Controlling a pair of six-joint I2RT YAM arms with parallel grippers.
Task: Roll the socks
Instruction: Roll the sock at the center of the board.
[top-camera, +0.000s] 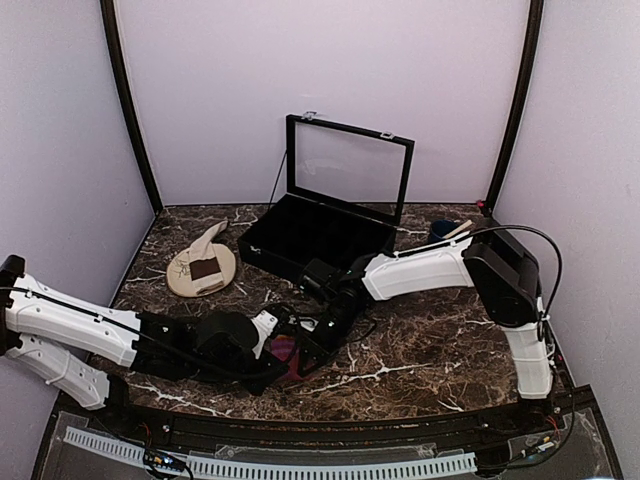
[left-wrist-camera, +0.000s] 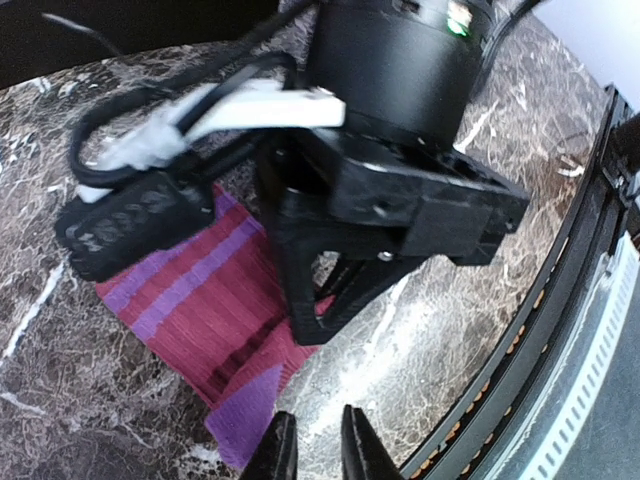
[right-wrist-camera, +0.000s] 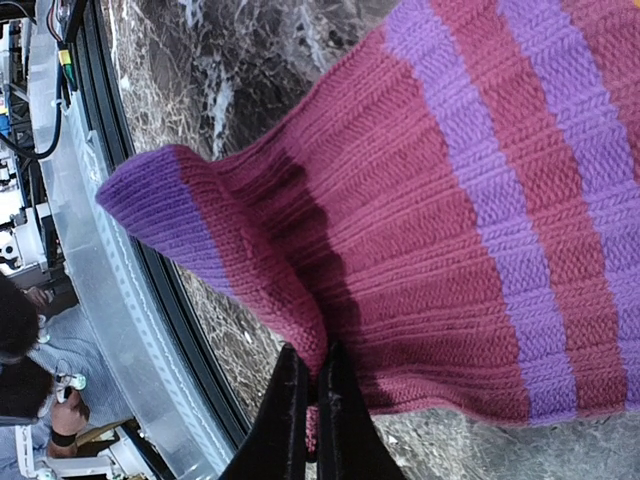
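The magenta-pink sock with purple stripes lies flat on the marble table near the front edge and also shows in the top view. My right gripper is shut on a pinched fold of that sock's edge, next to its purple end; the gripper also shows in the top view and the left wrist view. My left gripper hovers just off the sock's purple corner, fingers narrowly apart with nothing between them; in the top view it sits left of the sock. The cream-beige sock with a dark brown band lies across the round plate.
An open black box with a raised clear lid stands at the back centre. A blue object with sticks sits at the back right. The table's front rail runs close to both grippers. Cables hang from the right arm.
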